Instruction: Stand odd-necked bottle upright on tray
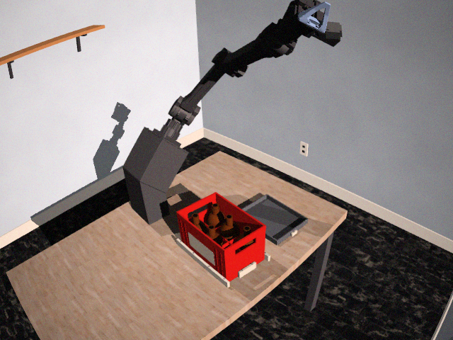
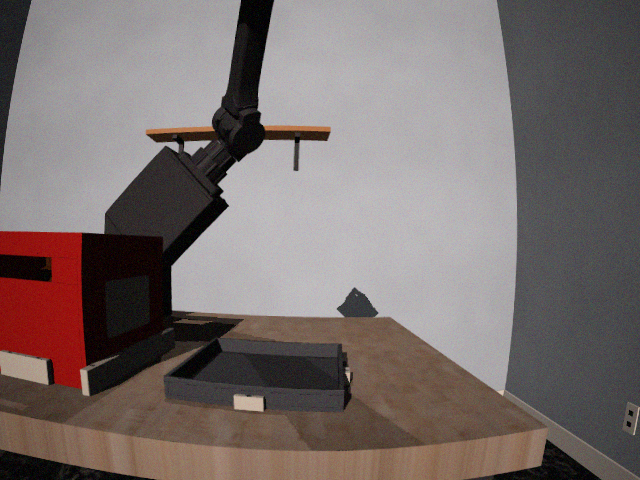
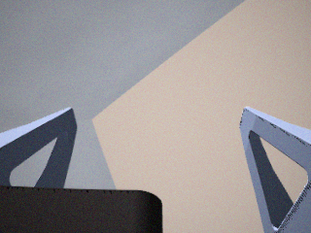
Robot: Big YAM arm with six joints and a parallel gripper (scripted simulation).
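Note:
A red crate (image 1: 224, 239) stands on the wooden table and holds several brown bottles (image 1: 219, 224), all upright as far as I can tell. Their necks are too small here to compare. The crate also shows at the left of the exterior view (image 2: 77, 304), its bottles hidden by its walls. A dark grey tray (image 1: 274, 217) lies empty just right of the crate, also seen in the exterior view (image 2: 261, 372). My gripper (image 1: 317, 16) is open and empty, raised high above the table and far from the crate. In the wrist view its fingers frame only wall and ceiling.
The arm's dark base (image 1: 153, 171) stands behind the crate on the table. An orange wall shelf (image 1: 47, 44) hangs on the white wall at the left. Small cream blocks (image 1: 246, 270) sit against the crate's and the tray's edges.

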